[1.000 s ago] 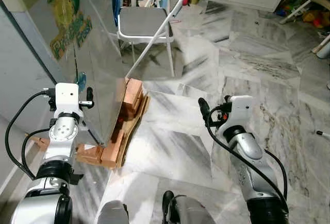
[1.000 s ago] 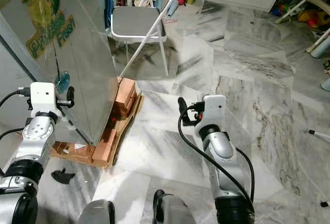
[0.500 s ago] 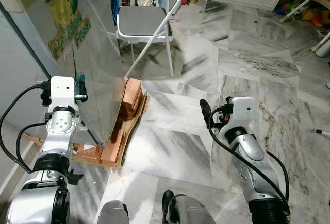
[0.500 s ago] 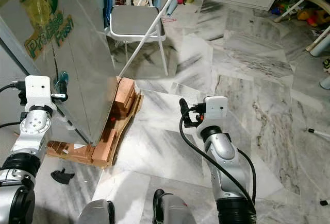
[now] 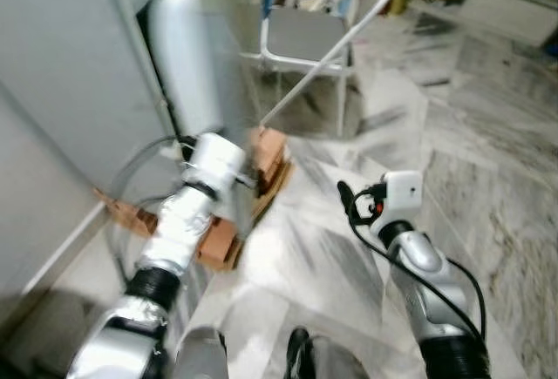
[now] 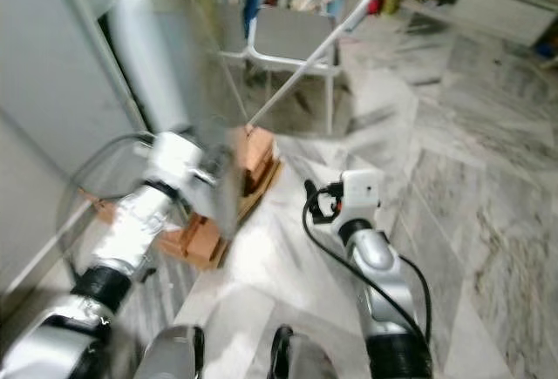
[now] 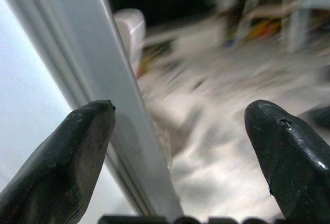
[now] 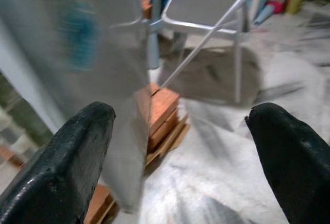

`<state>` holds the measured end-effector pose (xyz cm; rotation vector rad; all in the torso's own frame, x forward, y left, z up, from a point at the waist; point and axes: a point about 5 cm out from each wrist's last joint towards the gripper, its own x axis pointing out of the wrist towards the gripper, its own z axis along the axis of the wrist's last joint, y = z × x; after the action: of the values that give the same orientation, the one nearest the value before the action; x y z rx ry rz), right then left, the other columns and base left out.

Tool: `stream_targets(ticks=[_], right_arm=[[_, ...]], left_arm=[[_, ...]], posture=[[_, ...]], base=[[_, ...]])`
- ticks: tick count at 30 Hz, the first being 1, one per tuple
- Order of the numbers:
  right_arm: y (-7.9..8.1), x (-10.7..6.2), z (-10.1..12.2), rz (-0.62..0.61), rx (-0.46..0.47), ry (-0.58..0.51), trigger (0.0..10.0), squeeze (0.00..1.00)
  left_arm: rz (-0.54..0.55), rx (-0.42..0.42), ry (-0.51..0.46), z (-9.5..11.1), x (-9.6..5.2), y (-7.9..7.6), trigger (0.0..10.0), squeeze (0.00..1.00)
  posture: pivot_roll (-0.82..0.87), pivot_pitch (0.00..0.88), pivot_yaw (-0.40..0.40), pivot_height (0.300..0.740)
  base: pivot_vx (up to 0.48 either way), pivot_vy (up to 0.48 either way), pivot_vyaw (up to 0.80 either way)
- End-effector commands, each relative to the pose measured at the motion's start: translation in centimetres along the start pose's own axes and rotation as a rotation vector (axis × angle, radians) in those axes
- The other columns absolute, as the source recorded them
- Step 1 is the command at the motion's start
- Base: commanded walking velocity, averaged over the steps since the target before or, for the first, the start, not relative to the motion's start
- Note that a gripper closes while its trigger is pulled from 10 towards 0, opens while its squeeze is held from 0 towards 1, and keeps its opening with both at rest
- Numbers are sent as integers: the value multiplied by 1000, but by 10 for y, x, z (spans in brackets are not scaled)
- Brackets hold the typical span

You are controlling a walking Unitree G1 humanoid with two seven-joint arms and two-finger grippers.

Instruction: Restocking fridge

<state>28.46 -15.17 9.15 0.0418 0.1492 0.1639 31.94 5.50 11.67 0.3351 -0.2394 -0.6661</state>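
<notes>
floor: grey-veined marble floor (image 5: 488, 196) across the room, blurred in the head views.
fridge: tall grey fridge (image 5: 70, 74) at the robot's left, standing on orange bricks (image 5: 272, 148) and flat cardboard; its door (image 8: 103, 80) stands open, the thin edge towards the robot, a blurred teal mark on its face.
door edge: in the left wrist view a pale grey door edge (image 7: 111, 110) runs slantwise between the two fingers, close to one of them; whether it touches cannot be told.
left tool: left tool (image 7: 180, 152) reaches forward at the fridge door, its silver arm (image 5: 187, 222) stretched towards the bricks; the black fingers (image 7: 67, 157) stand wide apart with only the door edge between them, nothing clamped.
right tool: right tool (image 8: 180, 147) is raised before the robot's body above the marble, well apart from the fridge; its fingers (image 8: 72, 152) are spread wide and hold nothing. its white wrist block (image 5: 401, 192) and black cable show in the head views.
chair: folding chair (image 5: 305, 39) with a grey seat and white tube frame, beyond the fridge door, one leg slanting down towards the bricks.
background: low white cabinet (image 5: 506, 4) and blurred clutter along the far wall.
inside fridge: hidden from these angles; contents cannot be told.
</notes>
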Motion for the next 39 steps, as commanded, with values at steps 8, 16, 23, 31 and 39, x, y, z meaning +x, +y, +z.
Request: stream_targets(ticks=[8, 16, 23, 31, 39], right_arm=[[-15, -8, 0, -67, 12, -25, 10000, 0], [-12, -4, 3, -53, 0, -38, 10000, 0], [-12, -6, 4, -60, 10, -57, 10000, 0], [-15, -8, -2, -83, 40, -49, 10000, 0], [-11, -4, -1, -57, 43, -65, 10000, 0]], left_arm=[[204, 8, 207, -39, -57, 65, 10000, 0], [264, -9, 248, -45, -91, 71, 10000, 0], [386, -99, 302, -51, -132, 61, 10000, 0], [425, -170, 326, -52, -138, 47, 10000, 0], [415, -158, 323, -48, -129, 57, 10000, 0]], posture=[[67, 134, -52, 740], [87, 155, -42, 740], [75, 162, -36, 740], [66, 134, -39, 740], [67, 116, -40, 740]], base=[[0, 0, 0], [0, -112, 0], [198, -390, 0], [335, -339, 0], [361, -313, 0]])
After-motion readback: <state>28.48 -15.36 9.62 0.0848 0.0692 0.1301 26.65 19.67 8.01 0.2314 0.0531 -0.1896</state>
